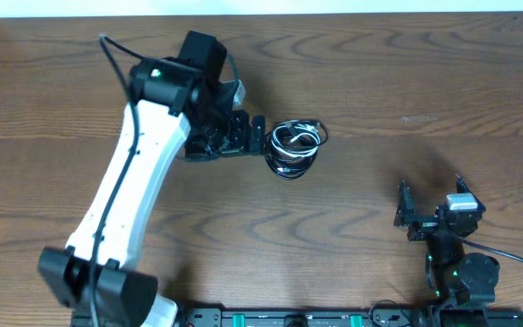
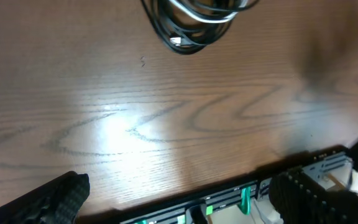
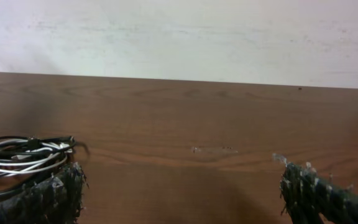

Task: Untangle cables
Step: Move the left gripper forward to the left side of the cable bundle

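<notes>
From overhead, I am holding my left gripper released, jaws spread wide and gripping nothing, just beside the cables. They are lying balled in a small knot of black loops with one white strand, near the table's middle and a little toward its far side; I cannot tell whether my fingertips are touching them. My left arm, white-shelled, is stretching diagonally from the near-left corner and covering that part of the table. My right gripper is sitting well apart from the knot, close to the near-right edge, jaws likewise spread and empty. Bare wood is lying between the knot and that gripper and along the whole far side, and a black rail with green marks is bordering the near edge. Through the left wrist camera, the knot is showing at the top, ahead of my fingers and not between them, with open wood below it and the rail crossing the bottom. Through the right wrist camera, the cables are lying low at the left, partly hidden behind one of my dark fingers. The wood ahead is running clear to the far edge, where a pale wall is rising.
</notes>
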Robot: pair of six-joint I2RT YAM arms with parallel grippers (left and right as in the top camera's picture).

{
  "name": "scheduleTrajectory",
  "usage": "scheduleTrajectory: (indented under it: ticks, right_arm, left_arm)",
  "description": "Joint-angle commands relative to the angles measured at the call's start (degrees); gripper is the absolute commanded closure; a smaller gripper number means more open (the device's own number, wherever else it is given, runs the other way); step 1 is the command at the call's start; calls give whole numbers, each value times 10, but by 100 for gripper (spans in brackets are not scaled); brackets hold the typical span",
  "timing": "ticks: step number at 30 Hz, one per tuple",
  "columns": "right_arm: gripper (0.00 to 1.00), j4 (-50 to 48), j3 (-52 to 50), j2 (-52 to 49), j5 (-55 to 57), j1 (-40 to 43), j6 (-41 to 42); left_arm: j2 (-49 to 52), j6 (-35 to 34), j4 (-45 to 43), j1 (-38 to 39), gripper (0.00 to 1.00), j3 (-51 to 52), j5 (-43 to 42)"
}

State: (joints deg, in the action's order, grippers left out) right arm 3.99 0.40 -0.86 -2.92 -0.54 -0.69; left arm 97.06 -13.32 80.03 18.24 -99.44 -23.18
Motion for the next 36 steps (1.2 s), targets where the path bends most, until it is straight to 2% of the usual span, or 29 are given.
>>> scheduleTrajectory:
  ticks: [1, 10, 23, 24, 25, 26, 28, 31, 34, 36]
  right_arm:
    - [1, 3, 0, 2, 2, 2, -7]
    - [1, 2, 0, 1, 2, 0, -7]
    - [1, 2, 0, 1, 2, 0, -7]
    - [1, -24, -1, 1, -1, 0, -4]
    - [1, -37, -1, 1, -13, 0, 10]
    - [1, -52, 0, 1, -62, 0, 59]
    - [1, -60, 0, 1, -206, 0, 174]
    - [1, -97, 0, 1, -362, 0, 310]
    - [1, -214, 0, 1, -440, 2, 332]
    - [1, -330, 15, 1, -429, 8, 361]
  left_arm:
    - [30, -21, 2, 1, 2, -5, 12]
    - [76, -33, -12, 1, 2, 3, 12]
    - [79, -48, -20, 1, 2, 9, 30]
    - [79, -48, -30, 1, 2, 9, 30]
    - [79, -48, -34, 1, 2, 9, 30]
    - [79, -48, -40, 1, 2, 9, 30]
    - [79, -48, -45, 1, 2, 9, 30]
    - [79, -48, -47, 1, 2, 9, 33]
    - [79, -48, -47, 1, 2, 9, 34]
    - [79, -48, -47, 1, 2, 9, 34]
